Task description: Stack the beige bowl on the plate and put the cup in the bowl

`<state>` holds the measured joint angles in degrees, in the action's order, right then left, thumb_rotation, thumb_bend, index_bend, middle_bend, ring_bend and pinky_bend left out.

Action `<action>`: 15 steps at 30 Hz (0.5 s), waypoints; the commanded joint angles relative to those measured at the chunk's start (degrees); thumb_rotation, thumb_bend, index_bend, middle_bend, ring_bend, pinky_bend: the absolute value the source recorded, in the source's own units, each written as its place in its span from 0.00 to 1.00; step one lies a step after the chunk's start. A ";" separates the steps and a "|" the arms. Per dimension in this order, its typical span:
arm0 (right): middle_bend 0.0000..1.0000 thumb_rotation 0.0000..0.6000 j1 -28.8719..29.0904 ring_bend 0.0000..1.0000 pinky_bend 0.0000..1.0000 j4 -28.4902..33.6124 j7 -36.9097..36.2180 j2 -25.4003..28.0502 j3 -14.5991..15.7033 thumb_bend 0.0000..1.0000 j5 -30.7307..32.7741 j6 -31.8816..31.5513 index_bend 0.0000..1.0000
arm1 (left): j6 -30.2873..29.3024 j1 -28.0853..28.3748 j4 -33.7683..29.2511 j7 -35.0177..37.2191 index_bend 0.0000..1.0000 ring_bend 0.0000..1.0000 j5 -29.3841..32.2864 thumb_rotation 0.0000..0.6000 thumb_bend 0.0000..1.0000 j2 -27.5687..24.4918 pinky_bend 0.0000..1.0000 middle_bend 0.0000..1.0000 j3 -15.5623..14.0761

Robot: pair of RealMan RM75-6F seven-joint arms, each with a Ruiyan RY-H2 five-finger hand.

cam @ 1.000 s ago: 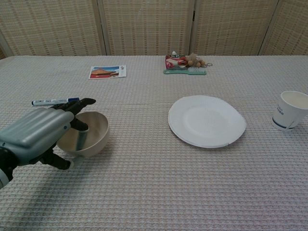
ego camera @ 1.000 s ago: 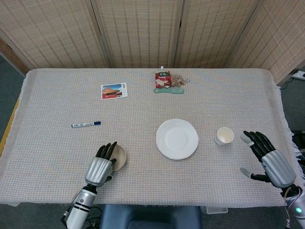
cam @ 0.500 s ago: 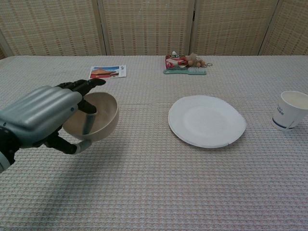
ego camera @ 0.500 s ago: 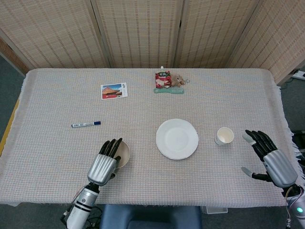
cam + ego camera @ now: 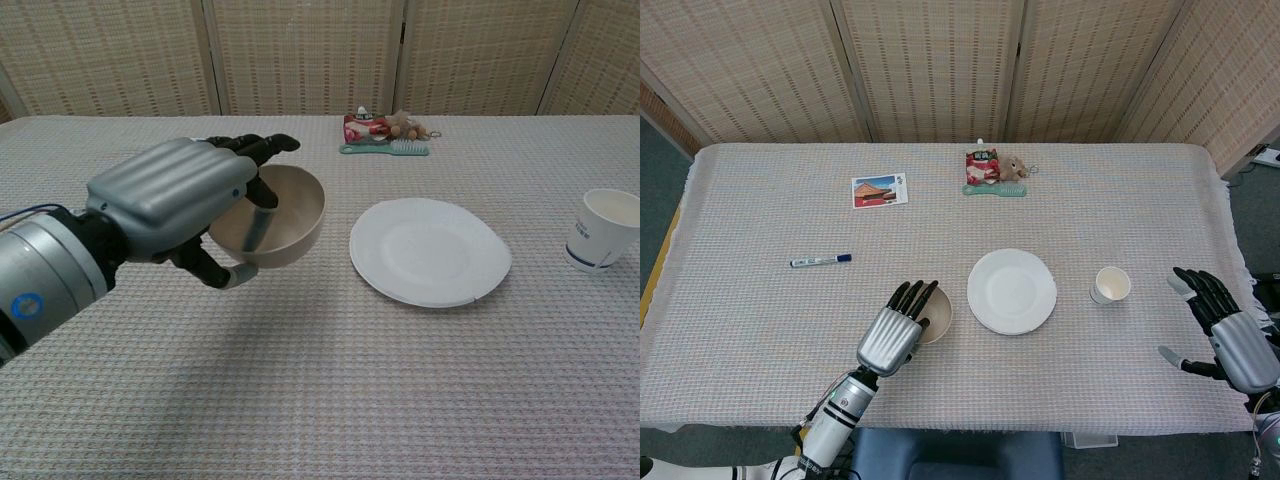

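Observation:
My left hand (image 5: 898, 335) (image 5: 190, 205) grips the beige bowl (image 5: 937, 312) (image 5: 282, 215) by its rim, fingers inside it, and holds it lifted above the cloth, just left of the white plate (image 5: 1011, 291) (image 5: 430, 250). The plate lies flat at mid-table with nothing on it. The paper cup (image 5: 1111, 285) (image 5: 604, 229) stands upright to the right of the plate. My right hand (image 5: 1230, 333) hovers near the table's right edge, fingers spread, apart from the cup; only the head view shows it.
A blue-capped marker (image 5: 820, 261) lies at the left. A postcard (image 5: 879, 190) (image 5: 224, 149) sits at the back left. A snack packet (image 5: 993, 172) with a small plush toy and a green brush (image 5: 386, 134) is at the back centre. Woven screens stand behind the table.
My left hand has lifted the bowl off the cloth and carried it right, toward the plate. My right hand has drifted slightly right and back from the cup.

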<state>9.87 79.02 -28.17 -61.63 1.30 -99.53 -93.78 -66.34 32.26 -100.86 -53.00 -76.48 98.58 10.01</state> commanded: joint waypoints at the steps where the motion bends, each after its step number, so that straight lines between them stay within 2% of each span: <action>1: 0.00 1.00 0.23 0.00 0.00 -0.63 -1.67 0.24 -0.39 0.21 1.07 0.90 0.00 | 1.70 2.26 0.57 -0.93 0.67 0.00 1.68 1.00 0.33 0.90 0.14 0.04 1.75; 9: 0.00 1.00 0.32 0.00 0.00 -2.42 -6.91 0.96 -0.69 0.21 2.66 2.04 0.00 | 4.88 8.17 4.77 -2.98 0.67 0.00 6.98 1.00 0.33 5.03 0.14 0.05 5.33; 15: 0.00 1.00 0.05 0.00 0.00 -4.37 -10.94 1.45 -1.45 0.21 5.35 3.37 0.00 | 8.11 13.51 11.65 -1.57 0.67 0.00 10.26 1.00 0.33 9.33 0.14 0.05 7.61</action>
<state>10.06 75.27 -38.44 -60.34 0.20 -95.04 -90.86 -59.66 43.74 -91.64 -55.31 -67.58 106.19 16.54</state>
